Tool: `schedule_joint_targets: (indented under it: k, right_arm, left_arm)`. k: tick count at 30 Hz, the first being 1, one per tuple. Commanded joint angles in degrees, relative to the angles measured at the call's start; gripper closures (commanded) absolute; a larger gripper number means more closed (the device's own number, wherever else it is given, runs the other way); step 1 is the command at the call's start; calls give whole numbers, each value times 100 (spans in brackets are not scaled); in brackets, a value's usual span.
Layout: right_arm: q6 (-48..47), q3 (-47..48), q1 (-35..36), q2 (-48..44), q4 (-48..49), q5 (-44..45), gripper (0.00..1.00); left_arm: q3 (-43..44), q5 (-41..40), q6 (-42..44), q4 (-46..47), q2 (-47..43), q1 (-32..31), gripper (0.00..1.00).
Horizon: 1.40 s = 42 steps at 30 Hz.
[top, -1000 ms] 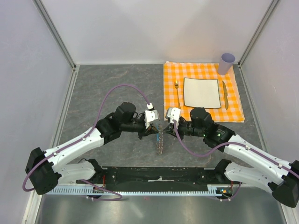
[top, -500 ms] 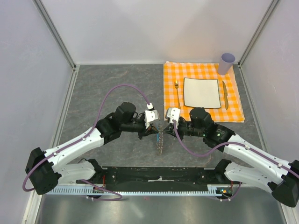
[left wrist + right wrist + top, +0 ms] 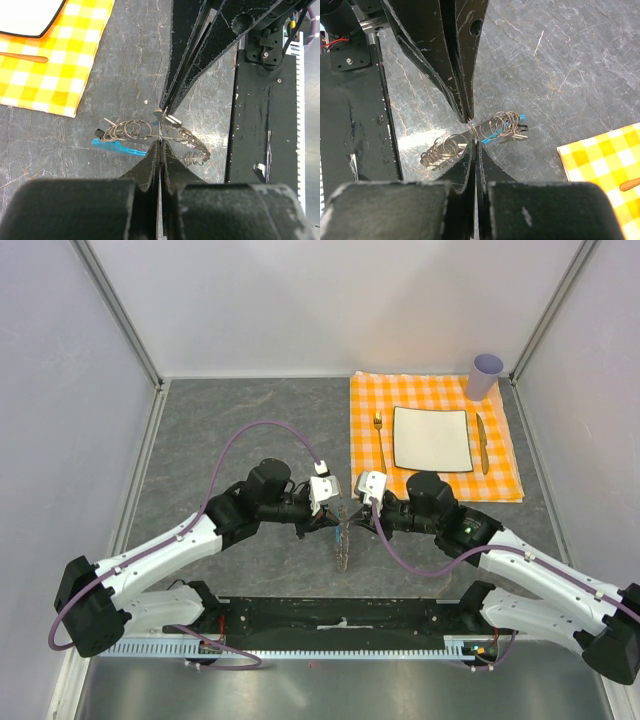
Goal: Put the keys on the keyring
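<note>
keyring (image 3: 132, 131): wire-loop chain held in the air above the grey table (image 3: 220, 430) at centre front, between the two arms. Its blue tag (image 3: 117, 146) sits under the coils. In the top view the grippers hide only its top end.
keys (image 3: 172, 119): hard to separate from the coils; possibly the small flat metal piece by the right fingertips.
left gripper (image 3: 160, 146): arm reached inward, jaws pressed nearly together on a strand of the keyring.
right gripper (image 3: 474, 144): mirrored, tip to tip with the left, jaws likewise pinched on the chain.
</note>
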Motion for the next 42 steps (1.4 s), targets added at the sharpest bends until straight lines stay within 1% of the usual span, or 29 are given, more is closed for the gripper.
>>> schedule_joint_targets:
  k: [1, 32, 42]
  right_arm:
    - [23, -8, 20, -91, 303, 27, 100]
    - [6, 28, 28, 102, 285, -360, 100]
    - [-3, 28, 28, 94, 267, -290, 100]
  left_arm:
    - [24, 17, -132, 388, -152, -31, 98]
    - [32, 26, -159, 467, -161, -22, 98]
    - [6, 26, -176, 467, -169, -22, 98]
